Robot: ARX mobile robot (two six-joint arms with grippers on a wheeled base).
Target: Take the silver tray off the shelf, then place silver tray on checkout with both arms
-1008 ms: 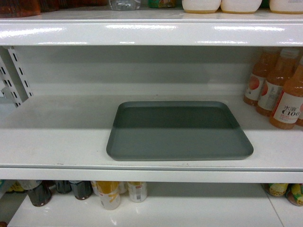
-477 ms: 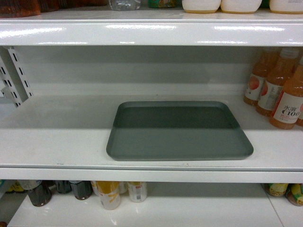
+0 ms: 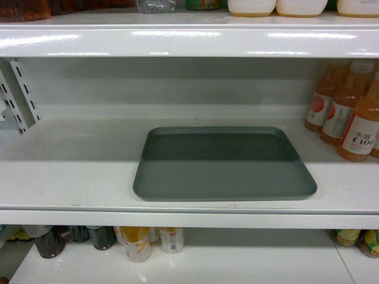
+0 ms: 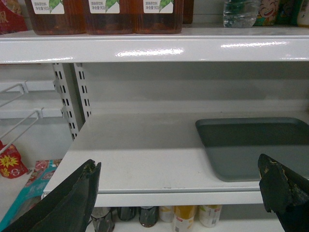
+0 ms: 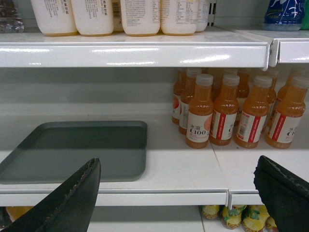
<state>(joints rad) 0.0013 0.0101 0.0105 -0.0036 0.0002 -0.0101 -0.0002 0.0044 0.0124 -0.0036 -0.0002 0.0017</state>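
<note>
The left gripper (image 4: 178, 193), thin black fingers spread wide apart at the bottom corners of its wrist view, hangs in front of the shelf lip and grips nothing; the right gripper (image 5: 178, 193) is splayed just as wide and is equally empty; neither shows in the head view. Beyond them lies the large flat matte grey-green silver tray (image 3: 224, 164) with rounded corners, flat on the glossy white metal shelf (image 3: 71, 177), near the front lip, its long axis running left to right along the board, rim up. It looks stiff, light and rather slick; I would judge the two short ends the places to pinch, one gripper each, on the low raised rim. Orange juice bottles (image 3: 349, 118) stand well apart on the right.
</note>
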